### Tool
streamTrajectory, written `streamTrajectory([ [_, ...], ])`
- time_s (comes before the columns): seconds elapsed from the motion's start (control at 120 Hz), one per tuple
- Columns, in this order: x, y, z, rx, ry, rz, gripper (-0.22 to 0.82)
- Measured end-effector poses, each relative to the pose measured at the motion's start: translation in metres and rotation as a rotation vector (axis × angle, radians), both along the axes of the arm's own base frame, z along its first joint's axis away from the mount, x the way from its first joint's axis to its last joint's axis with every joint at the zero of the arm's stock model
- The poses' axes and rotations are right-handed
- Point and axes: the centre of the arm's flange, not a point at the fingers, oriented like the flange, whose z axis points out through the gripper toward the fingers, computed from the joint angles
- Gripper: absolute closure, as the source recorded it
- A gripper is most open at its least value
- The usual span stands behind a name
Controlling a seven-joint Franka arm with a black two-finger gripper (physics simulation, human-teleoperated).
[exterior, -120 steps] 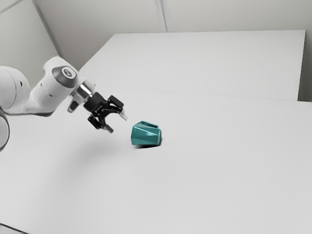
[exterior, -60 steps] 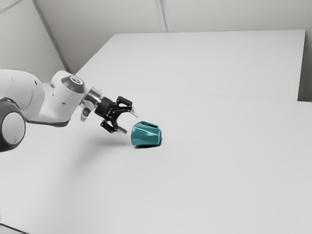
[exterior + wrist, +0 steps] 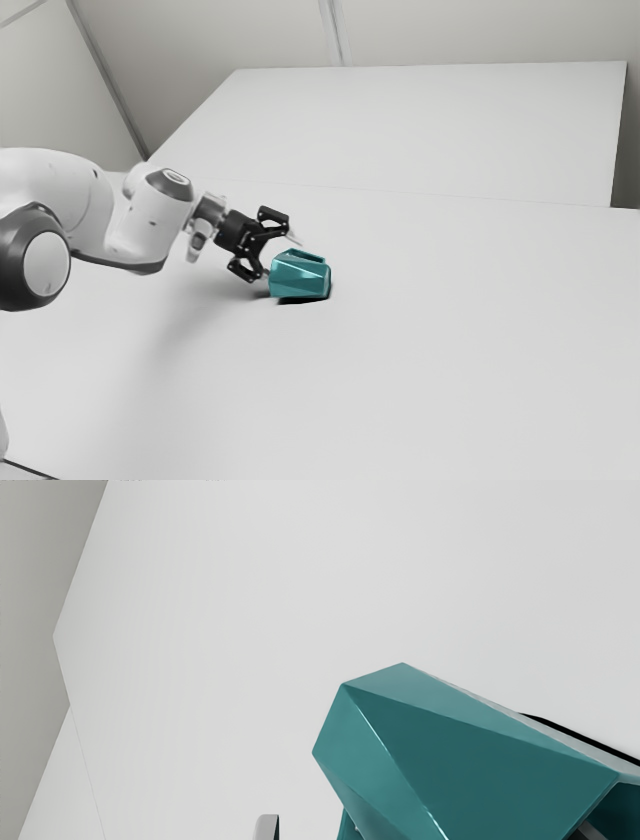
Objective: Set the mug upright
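On the table [image 3: 450, 330], the mug [image 3: 300, 278] is tipped over, flanked at exterior-view ten o'clock by the spread-fingered gripper [image 3: 282, 257].

Teal mug [image 3: 300, 280] on its side — handle [image 3: 309, 256] uppermost, white table [image 3: 430, 350], white arm [image 3: 135, 225], black gripper [image 3: 283, 257] open beside the mug

In my exterior view I register a white table [image 3: 430, 380], a thin seam [image 3: 370, 190] across its surface, a pale rear wall [image 3: 480, 30] with a narrow upright strip [image 3: 334, 30], and a dark line [image 3: 30, 469] at the lower left corner.
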Motion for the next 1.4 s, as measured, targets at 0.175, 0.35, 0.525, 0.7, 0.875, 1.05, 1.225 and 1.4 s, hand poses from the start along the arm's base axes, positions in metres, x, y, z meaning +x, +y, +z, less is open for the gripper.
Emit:
streamTrajectory([
  [0.175, 0.002, -0.006, 0.001, 0.018, -0.011, -0.005, 0.20],
  [0.35, 0.005, -0.007, 0.003, 0.050, -0.025, -0.012, 0.56],
  [0.525, 0.016, -0.013, 0.022, 0.067, -0.070, -0.029, 0.72],
  [0.7, 0.021, -0.022, 0.028, 0.075, -0.087, -0.050, 0.75],
  [0.875, 0.020, -0.032, 0.042, 0.117, -0.111, -0.093, 0.77],
  [1.05, 0.007, -0.049, 0.092, 0.256, -0.185, -0.231, 0.78],
  [1.225, -0.020, -0.061, 0.122, 0.488, -0.221, -0.439, 0.79],
  [1.4, -0.066, -0.077, 0.125, 0.740, -0.244, -0.668, 0.79],
])
